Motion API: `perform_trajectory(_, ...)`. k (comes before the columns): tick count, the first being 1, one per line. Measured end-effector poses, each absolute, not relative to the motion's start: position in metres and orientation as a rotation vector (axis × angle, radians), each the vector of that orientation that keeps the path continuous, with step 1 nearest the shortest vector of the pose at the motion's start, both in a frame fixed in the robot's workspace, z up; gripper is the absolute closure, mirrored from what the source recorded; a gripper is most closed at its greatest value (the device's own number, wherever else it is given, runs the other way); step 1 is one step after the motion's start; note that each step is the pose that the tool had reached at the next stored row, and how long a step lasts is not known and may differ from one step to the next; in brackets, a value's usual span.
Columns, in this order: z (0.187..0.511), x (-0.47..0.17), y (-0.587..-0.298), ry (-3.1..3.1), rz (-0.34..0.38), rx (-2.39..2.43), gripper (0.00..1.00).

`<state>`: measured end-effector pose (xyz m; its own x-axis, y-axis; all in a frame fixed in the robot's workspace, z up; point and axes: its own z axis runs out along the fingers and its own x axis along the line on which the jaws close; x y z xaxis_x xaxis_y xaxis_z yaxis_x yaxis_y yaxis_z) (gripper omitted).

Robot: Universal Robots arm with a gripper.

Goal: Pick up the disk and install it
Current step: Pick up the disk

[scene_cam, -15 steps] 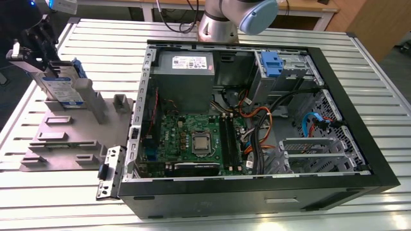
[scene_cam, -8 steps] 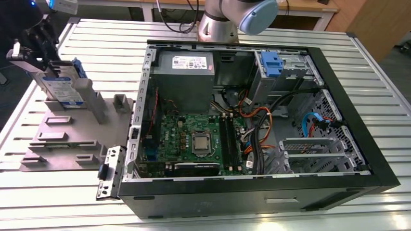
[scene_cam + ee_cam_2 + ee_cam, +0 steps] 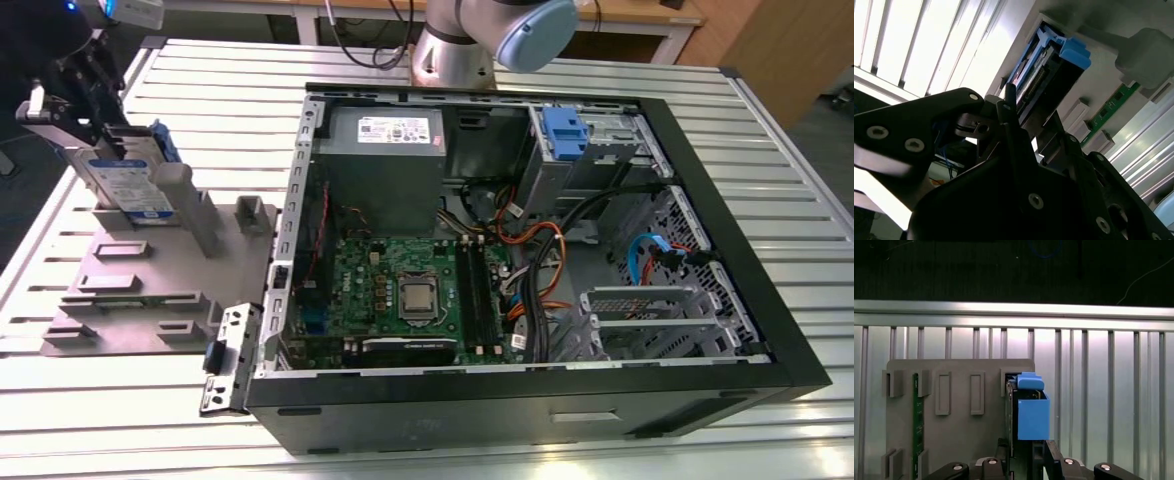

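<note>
Slatted aluminium table (image 3: 134, 420) carries the whole work area, with an open computer case (image 3: 534, 400) lying on its side at the centre and a grey fixture plate (image 3: 134, 290) just beside it on the exterior view's left. Inside the case, the power-supply box (image 3: 387, 150) and the motherboard (image 3: 400, 290) are exposed. A bare blue bracket (image 3: 567, 135) sits in the bay region at the far corner, well apart from the fixture plate. The disk (image 3: 134, 190) stands on edge in a slot of the fixture plate, label outward, with its blue side rail (image 3: 1033, 415) along the upper end. In the first wrist view, the gripper (image 3: 1025, 446) sits directly at the exposed end of the disk, aligned with the thin metal edge and the blue side rail. In the second wrist view it appears equally close to that end. Whether the gripper is spread or clamped on the disk cannot be determined from these views. A green circuit board (image 3: 915, 425) occupies another slot of the same plate. Task status, as judged: approach to the disk is complete. The disk is seated in its slot and not lifted, and nothing has been carried to the case. Pick-up is therefore unconfirmed and installation is not done.
</note>
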<state>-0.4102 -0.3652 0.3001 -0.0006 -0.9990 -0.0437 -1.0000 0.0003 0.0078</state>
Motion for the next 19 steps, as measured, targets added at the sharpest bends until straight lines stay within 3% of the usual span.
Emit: perform_trajectory(19, 0.2999, -0.4101, -0.3648, 2.215, 0.036, -2.212, 0.58)
